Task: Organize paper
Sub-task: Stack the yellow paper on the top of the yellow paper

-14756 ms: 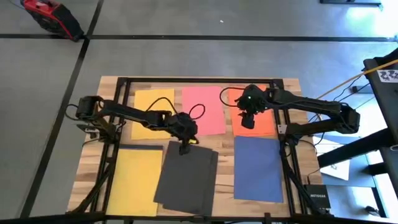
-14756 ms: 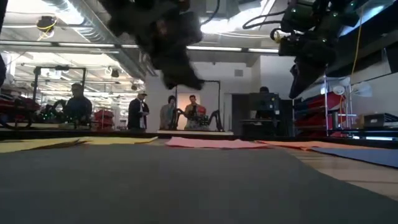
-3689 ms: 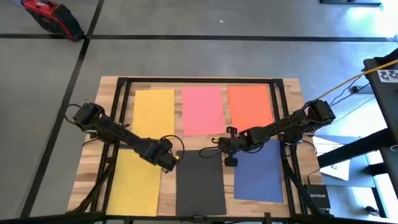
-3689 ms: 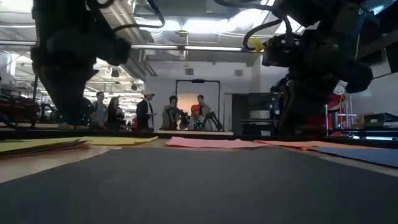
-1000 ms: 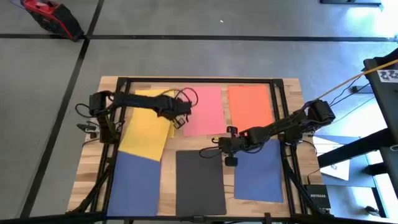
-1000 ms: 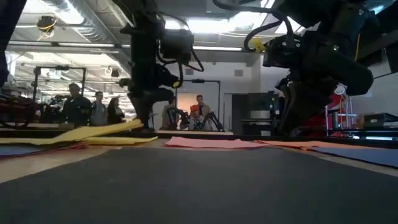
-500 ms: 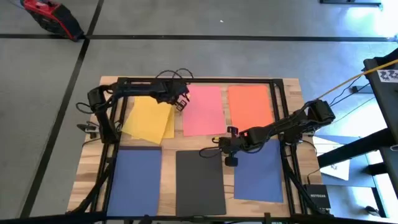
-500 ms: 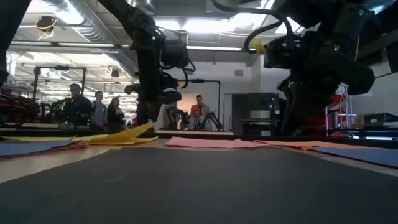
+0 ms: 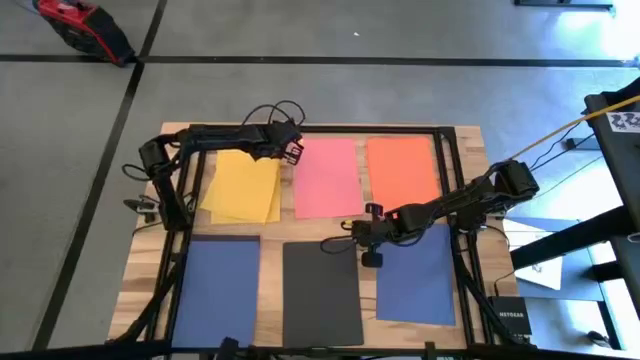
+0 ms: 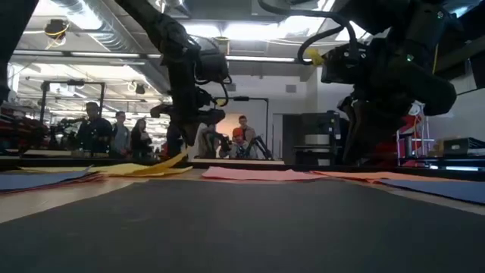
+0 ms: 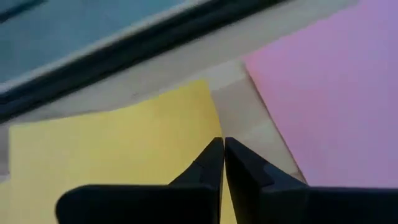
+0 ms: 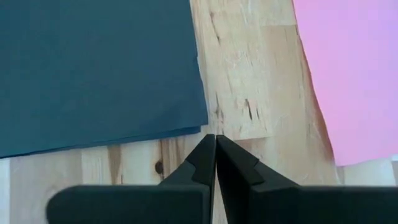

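Note:
Sheets of paper lie flat on the wooden table: pink (image 9: 325, 178) and orange (image 9: 402, 172) at the far side, dark blue (image 9: 215, 295), black (image 9: 320, 293) and another dark blue (image 9: 415, 272) at the near side. At the far left a yellow sheet (image 9: 240, 185) lies slightly askew on a second yellow sheet (image 9: 273, 212). My left gripper (image 9: 290, 152) is shut at the top yellow sheet's far right corner. My right gripper (image 9: 371, 258) is shut over bare wood beside the black sheet's far right corner (image 12: 202, 124); I cannot tell whether it touches the table. My left gripper pinches the top yellow sheet between its two fingers at the edge facing the pink sheet, near the far right corner (image 11: 208, 135). The fingers point down from above. That corner is raised off the table (image 10: 176, 159); the rest of the sheet lies on the yellow sheet beneath.
A dark metal frame (image 9: 320, 130) runs around the table's far edge and sides. Bare wood strips (image 12: 249, 93) separate the sheets. People stand in the room beyond the far edge (image 10: 95, 129).
My left gripper has gone toward the table's far edge and a little right, staying shut, and has dragged the yellow sheet with it. The sheet has turned from a slant across the near-left blue sheet to lie almost square on the far-left yellow sheet.

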